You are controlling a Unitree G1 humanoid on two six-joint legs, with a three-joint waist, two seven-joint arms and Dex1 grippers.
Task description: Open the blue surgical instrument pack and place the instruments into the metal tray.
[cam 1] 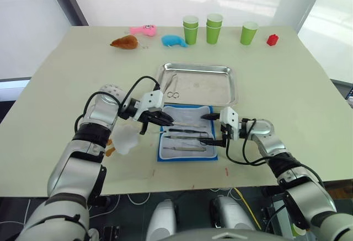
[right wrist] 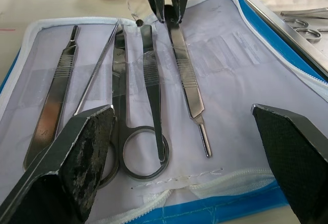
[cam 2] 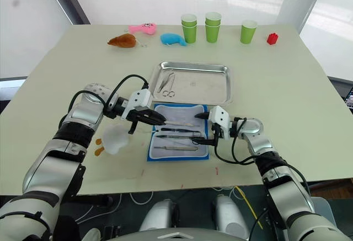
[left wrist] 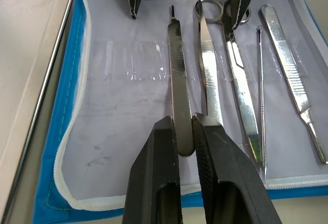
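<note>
- The left gripper (left wrist: 185,131), with two black fingers, is seen pinched on the end of a flat silver metal handle (left wrist: 179,75); the fingers are closed around that end, with only the metal strip between them.
- The right gripper (right wrist: 184,147) is held wide apart, its two black padded fingers spread to either side of the pack's right end and touching nothing.
- The flat blue fabric surgical instrument pack (cam 1: 165,154), already unfolded with its pale grey lining upward, lies on the table just near of the tray, between the two grippers.
- The remaining slim silver instruments (cam 1: 187,140) lie side by side in the lining, long axes running left to right across the pack; ring-handled scissors (right wrist: 134,126), a thin straight probe (right wrist: 97,75) and a flat handled tool (right wrist: 54,101) are among them.
- The shallow rectangular shiny steel tray (cam 1: 220,70) lies just far of the pack, and a ring-handled pair (cam 1: 172,88) is already inside at its left end.
- The deciding relation is judged as follows: the gripped handle lies crosswise, the tray is directly far of it, and the left arm is the nearer.
- A lift followed by a short carry to the far side is judged to be required.
</note>
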